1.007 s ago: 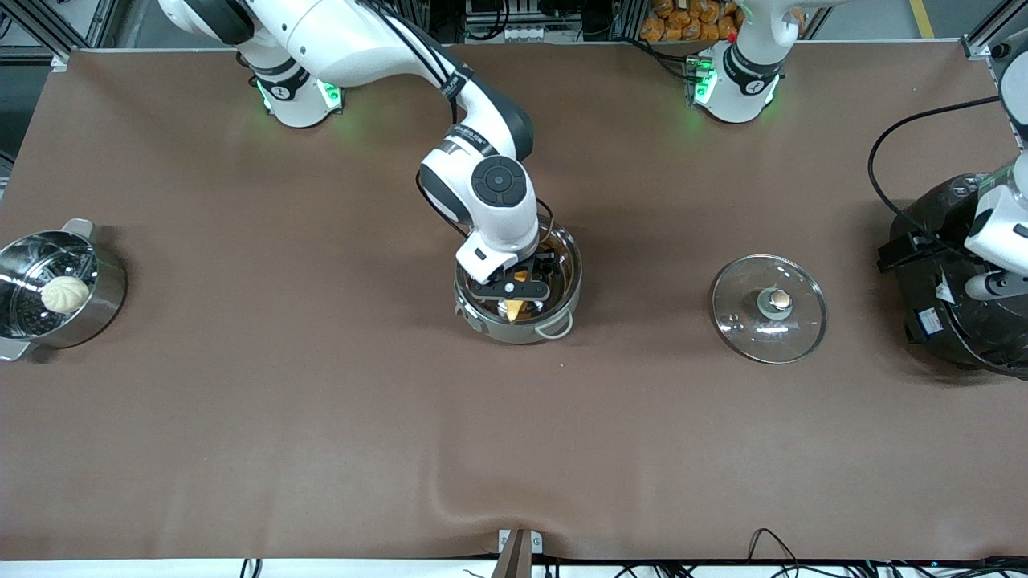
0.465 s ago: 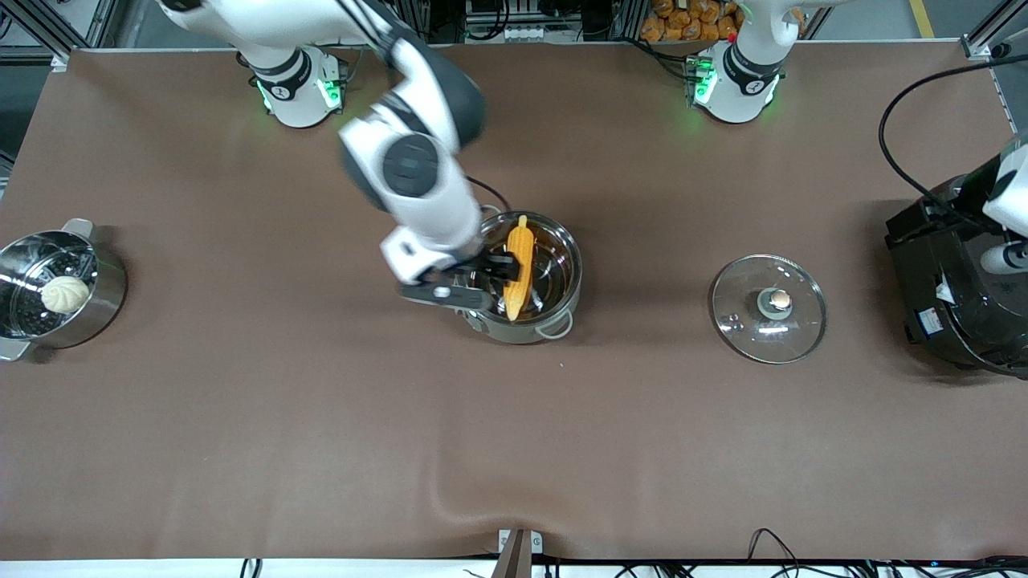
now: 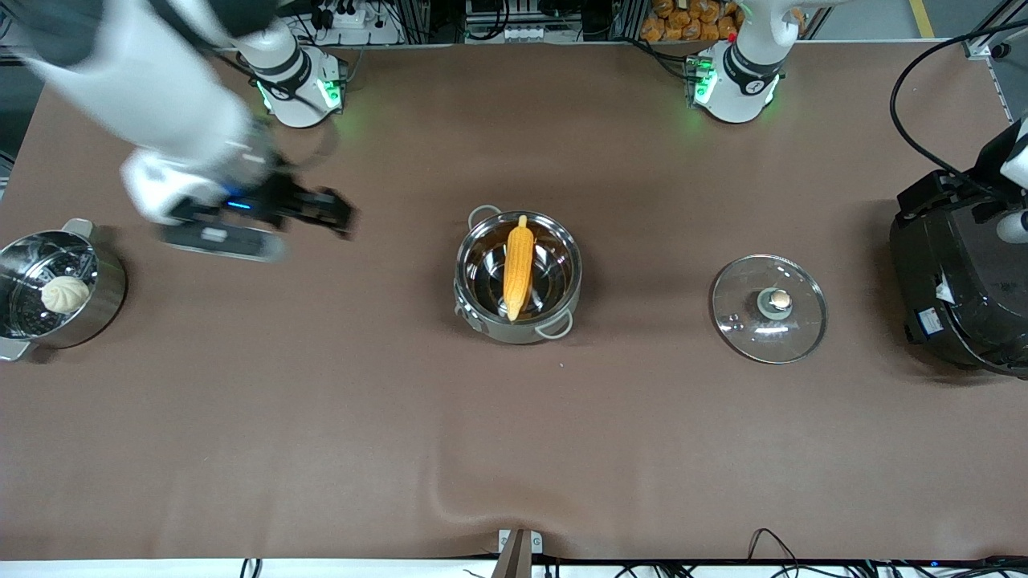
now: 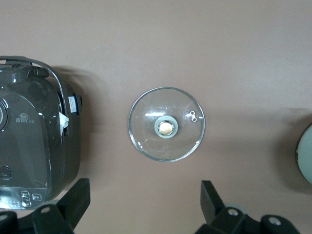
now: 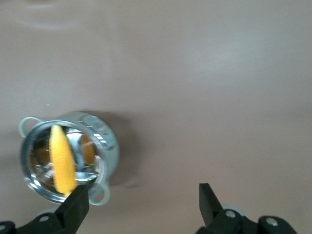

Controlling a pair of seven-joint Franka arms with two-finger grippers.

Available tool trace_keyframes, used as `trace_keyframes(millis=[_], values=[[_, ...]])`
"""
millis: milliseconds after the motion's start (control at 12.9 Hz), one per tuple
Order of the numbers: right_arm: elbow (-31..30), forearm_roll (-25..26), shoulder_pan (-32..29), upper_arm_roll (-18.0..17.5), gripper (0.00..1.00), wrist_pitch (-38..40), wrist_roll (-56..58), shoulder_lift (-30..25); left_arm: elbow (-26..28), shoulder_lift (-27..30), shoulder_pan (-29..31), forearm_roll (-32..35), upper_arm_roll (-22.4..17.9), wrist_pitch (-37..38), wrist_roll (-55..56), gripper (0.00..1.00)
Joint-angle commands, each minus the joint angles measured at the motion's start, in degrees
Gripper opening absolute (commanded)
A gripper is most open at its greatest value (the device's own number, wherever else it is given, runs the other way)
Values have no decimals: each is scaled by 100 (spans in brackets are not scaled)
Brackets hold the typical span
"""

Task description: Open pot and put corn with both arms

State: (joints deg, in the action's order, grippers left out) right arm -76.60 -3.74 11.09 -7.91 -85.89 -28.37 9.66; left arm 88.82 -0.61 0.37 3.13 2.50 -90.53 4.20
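you have the pot (image 3: 518, 277) standing open near the middle of the brown table (image 3: 514, 433), with the corn (image 3: 518, 271) inside it, leaning so its tip rests against the rim on the side toward the robot bases while its pale stub end sits low in the pot toward the front camera; in the right wrist view the same pot (image 5: 68, 158) shows with the corn (image 5: 62, 158) lying across its shiny inside. the glass lid (image 3: 768, 308) with its tan knob lies flat on the table, well apart from the pot, toward the left arm's end, between the pot and the big black cooker (image 3: 960, 281); the left wrist view looks straight down on that lid (image 4: 166, 124) with the cooker (image 4: 34, 141) beside it. your right gripper (image 3: 321, 210) is up in the air over bare table between the pot and the steel steamer pot (image 3: 56, 289), which holds a white bun (image 3: 64, 294); its fingers (image 5: 75, 209) stand wide apart with nothing between them. your left gripper (image 4: 144, 204) hangs high above the table over by the black cooker, its fingers (image 4: 212, 204) likewise spread and holding nothing; in the front view only a bit of that arm shows above the cooker at the table's edge
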Motion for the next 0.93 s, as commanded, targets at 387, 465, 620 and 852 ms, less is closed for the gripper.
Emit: trace_keyframes(millis=[387, 465, 620, 852], values=[[-900, 223, -800, 1397, 100, 116, 3117, -1141, 21, 176, -37, -84, 13, 290, -182, 100], [-987, 355, -810, 1397, 100, 151, 3118, -1263, -14, 158, -37, -76, 13, 290, -174, 100], [-1286, 383, -784, 1388, 100, 212, 3092, -1545, -14, 158, -19, -84, -22, 290, -191, 100], [-1524, 339, -801, 1388, 100, 257, 2952, -1669, -14, 158, -2, -58, -39, 308, -165, 100]])
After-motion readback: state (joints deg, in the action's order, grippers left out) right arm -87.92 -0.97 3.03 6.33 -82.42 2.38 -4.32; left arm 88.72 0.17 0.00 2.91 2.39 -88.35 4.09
